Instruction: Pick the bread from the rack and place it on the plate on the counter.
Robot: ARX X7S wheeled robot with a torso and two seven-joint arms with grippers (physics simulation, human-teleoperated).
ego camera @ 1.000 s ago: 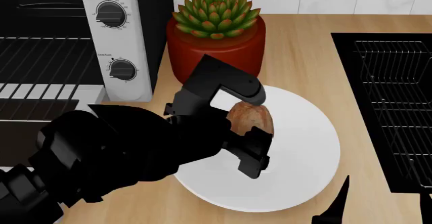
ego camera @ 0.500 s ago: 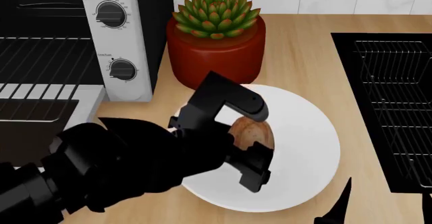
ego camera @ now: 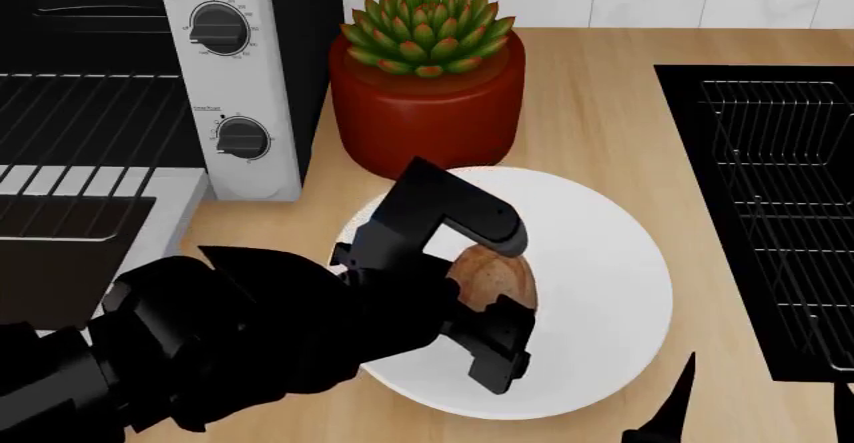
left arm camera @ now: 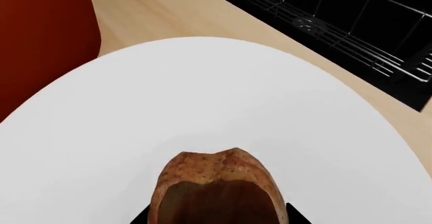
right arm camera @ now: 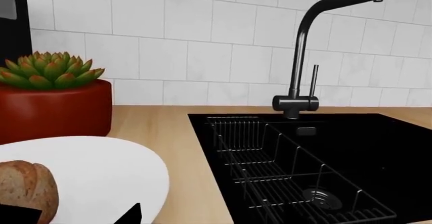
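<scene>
We note a light tan wood-grain worktop (ego camera: 601, 93) backed by white wall tiles (right arm camera: 202, 47). A white toaster oven (ego camera: 227, 73) stands at the robot's left with its door down and the rack (ego camera: 80, 123) of thin dark wires inside. A red pot (ego camera: 427, 113) with a succulent (ego camera: 427, 28) sits behind the plate (ego camera: 601, 303), close to its far rim. A black sink (right arm camera: 324, 158) lies to the right, holding a wire grid (ego camera: 781, 233), with a dark tap (right arm camera: 310, 47) at its rear.

Against the frame one second ago, we find the left arm lower: the bread (ego camera: 494, 275) and the claw sit nearer the plate's centre and closer to its surface. The pot, oven and plate are unchanged.

The left claw (ego camera: 487, 283) is pinching the bread, one finger above the roll and one below it in the head view. The roll is over the white plate; in the left wrist view it appears very close to the surface, but we cannot tell whether it touches. Of the right claw (ego camera: 667, 413) only dark tips show at the frame's lower edge; we cannot tell its opening.
</scene>
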